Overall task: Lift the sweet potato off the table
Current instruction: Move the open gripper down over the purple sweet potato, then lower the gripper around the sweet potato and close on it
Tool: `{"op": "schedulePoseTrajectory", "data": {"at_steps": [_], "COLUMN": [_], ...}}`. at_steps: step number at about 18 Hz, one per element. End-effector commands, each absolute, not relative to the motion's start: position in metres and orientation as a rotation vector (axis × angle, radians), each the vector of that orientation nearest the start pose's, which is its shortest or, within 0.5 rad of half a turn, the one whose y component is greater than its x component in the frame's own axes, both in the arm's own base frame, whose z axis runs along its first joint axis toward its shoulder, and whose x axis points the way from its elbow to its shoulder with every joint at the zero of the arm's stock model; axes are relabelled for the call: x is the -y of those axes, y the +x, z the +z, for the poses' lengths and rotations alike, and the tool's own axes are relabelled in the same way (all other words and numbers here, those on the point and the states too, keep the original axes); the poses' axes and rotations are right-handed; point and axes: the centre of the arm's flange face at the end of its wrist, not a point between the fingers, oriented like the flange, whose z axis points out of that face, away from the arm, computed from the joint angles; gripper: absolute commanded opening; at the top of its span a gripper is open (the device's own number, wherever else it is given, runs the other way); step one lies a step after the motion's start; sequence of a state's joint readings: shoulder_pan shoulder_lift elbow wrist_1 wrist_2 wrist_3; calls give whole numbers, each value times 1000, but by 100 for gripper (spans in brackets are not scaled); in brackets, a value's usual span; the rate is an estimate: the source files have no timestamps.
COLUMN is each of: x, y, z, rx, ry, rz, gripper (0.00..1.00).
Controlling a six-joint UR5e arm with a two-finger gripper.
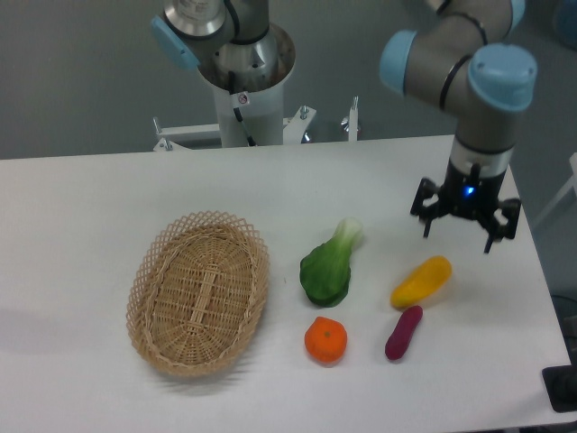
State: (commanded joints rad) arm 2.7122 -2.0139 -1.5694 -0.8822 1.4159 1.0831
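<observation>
Nearest me, the sweet potato lies on the white surface, long axis running toward one o'clock, just below the yellow vegetable. Farther back, the tool hangs released and holding nothing, the potato at its seven o'clock.

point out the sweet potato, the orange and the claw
sweet potato (404,333), camera view, middle of its purple body
orange (325,340), camera view, centre of the fruit
claw (462,233), camera view, midway between its fingertips
</observation>
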Motion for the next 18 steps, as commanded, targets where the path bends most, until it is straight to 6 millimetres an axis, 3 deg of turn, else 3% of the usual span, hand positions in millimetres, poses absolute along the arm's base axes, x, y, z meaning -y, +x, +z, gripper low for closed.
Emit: {"op": "schedulePoseTrajectory", "data": {"at_steps": [4,13,18], "x": [-449,-470,-477], "y": [-529,-522,-518], "z": [267,215,201], "rx": [39,-18,-35], "ry": [-2870,-2881,-2875], "rz": [231,203,212], "gripper": [100,100,100]}}
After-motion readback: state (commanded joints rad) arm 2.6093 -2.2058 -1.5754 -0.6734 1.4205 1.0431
